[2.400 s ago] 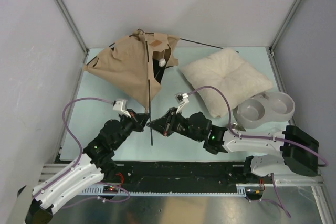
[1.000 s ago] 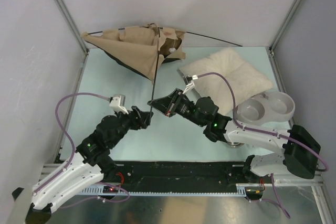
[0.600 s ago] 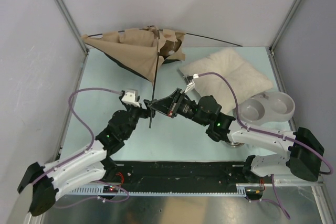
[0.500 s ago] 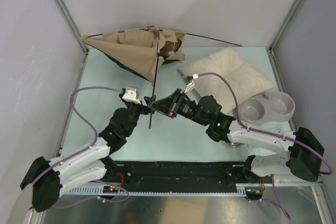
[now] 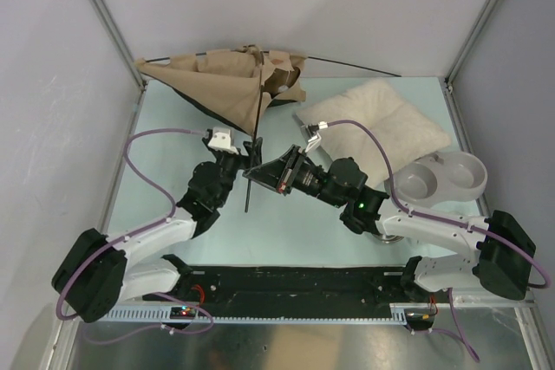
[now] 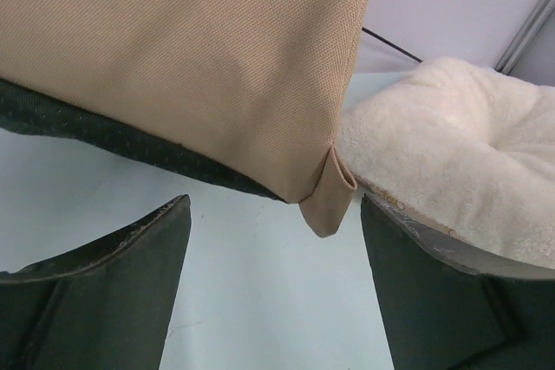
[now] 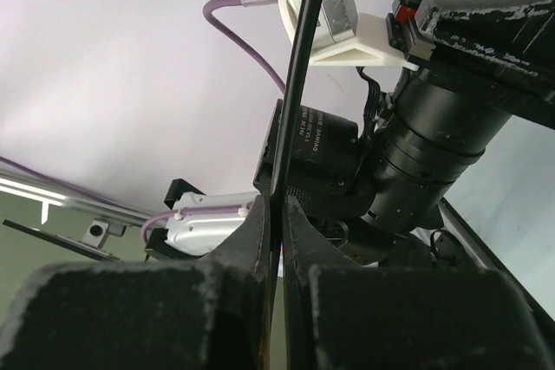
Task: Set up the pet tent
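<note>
The pet tent [image 5: 227, 84] lies collapsed at the far left corner of the surface [image 5: 286, 231], against the back wall [image 5: 347, 6]; it is not standing. Its tan canvas [image 6: 173, 58] is slumped in folds over the dark floor [image 6: 87, 127], which shows along the near edge. One thin black back pole [image 5: 347, 61] juts from the bundle to the right along the wall; a near pole [image 7: 299, 84] runs down from the canvas's near corner toward the arms.

The right hand [image 7: 276, 214] is clamped on the near pole, a finger pressed against each side of it; the right wrist view shows this plainly. The left hand [image 6: 273, 205] sits just beside the same pole in the top view; its fingers [image 6: 113, 283] stand well apart and hold nothing. In the left wrist view a hemmed corner of the canvas hangs ahead of the gap.

A fluffy cream pillow [image 5: 377, 127] lies to the right of the tent, near it but apart. A grey double bowl [image 5: 438, 179] sits at the pillow's near right edge; whether they touch cannot be told.
</note>
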{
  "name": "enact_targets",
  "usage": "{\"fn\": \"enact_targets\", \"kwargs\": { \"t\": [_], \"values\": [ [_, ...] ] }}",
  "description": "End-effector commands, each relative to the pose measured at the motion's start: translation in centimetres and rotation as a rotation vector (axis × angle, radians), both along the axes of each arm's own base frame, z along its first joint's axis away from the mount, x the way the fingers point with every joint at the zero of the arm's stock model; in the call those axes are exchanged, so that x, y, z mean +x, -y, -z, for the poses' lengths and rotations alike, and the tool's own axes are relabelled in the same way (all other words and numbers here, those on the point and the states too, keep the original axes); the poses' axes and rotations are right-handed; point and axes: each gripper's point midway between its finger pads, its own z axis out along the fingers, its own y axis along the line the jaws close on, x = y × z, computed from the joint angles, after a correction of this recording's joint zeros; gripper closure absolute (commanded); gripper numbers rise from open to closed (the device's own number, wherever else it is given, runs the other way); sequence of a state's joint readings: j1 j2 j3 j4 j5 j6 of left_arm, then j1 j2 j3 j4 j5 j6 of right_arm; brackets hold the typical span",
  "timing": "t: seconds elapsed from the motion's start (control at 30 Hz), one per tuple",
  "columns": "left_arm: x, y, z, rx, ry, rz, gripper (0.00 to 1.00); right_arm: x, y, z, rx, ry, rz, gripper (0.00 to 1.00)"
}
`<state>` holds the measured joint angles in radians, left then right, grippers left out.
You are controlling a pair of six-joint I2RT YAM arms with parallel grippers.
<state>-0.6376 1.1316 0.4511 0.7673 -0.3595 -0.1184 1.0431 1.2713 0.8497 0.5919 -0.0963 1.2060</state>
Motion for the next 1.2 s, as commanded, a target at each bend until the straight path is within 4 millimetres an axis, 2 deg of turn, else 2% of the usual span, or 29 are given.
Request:
{"fn": "enact_targets", "kwargs": {
  "t": [0.0, 0.1, 0.27, 0.33, 0.47, 0.73, 0.8, 0.87, 0.93, 1.17],
  "values": [
    [0.9, 0.5, -3.4, -0.023, 0.098, 0.009, 0.17, 0.2, 0.7, -4.0, 0.092, 0.054, 0.019, 1.0],
    [1.2, 0.4, -3.0, -0.021, 0.086, -0.003, 0.26, 0.3, 0.6, -3.8, 0.086, 0.051, 0.019, 1.0],
    [2.0, 0.6, -2.8, -0.037, 0.072, 0.009, 0.54, 0.3, 0.5, -3.6, 0.082, 0.047, 0.017, 1.0],
    [2.3, 0.6, -2.7, -0.038, 0.069, 0.014, 0.61, 0.3, 0.5, -3.7, 0.086, 0.048, 0.018, 1.0],
    [2.6, 0.4, -2.6, -0.047, 0.062, 0.011, 0.67, 0.3, 0.5, -3.8, 0.091, 0.052, 0.018, 1.0],
    [2.8, 0.7, -2.7, -0.065, 0.058, 0.032, 0.71, 0.3, 0.3, -3.7, 0.092, 0.05, 0.013, 1.0],
    [2.8, 0.8, -2.9, -0.069, 0.06, 0.04, 0.78, 0.3, 0.3, -3.7, 0.091, 0.048, 0.013, 1.0],
    [2.7, 1.0, -3.1, -0.074, 0.063, 0.052, 0.93, 0.3, 0.3, -3.6, 0.089, 0.047, 0.015, 1.0],
    [2.5, 1.2, -3.3, -0.082, 0.068, 0.067, 0.98, 0.4, 0.3, -3.5, 0.084, 0.047, 0.016, 1.0],
    [1.2, 1.6, -4.3, -0.113, 0.088, 0.124, 1.0, 0.5, 0.4, -3.0, 0.068, 0.054, 0.031, 1.0]
  ]
}}
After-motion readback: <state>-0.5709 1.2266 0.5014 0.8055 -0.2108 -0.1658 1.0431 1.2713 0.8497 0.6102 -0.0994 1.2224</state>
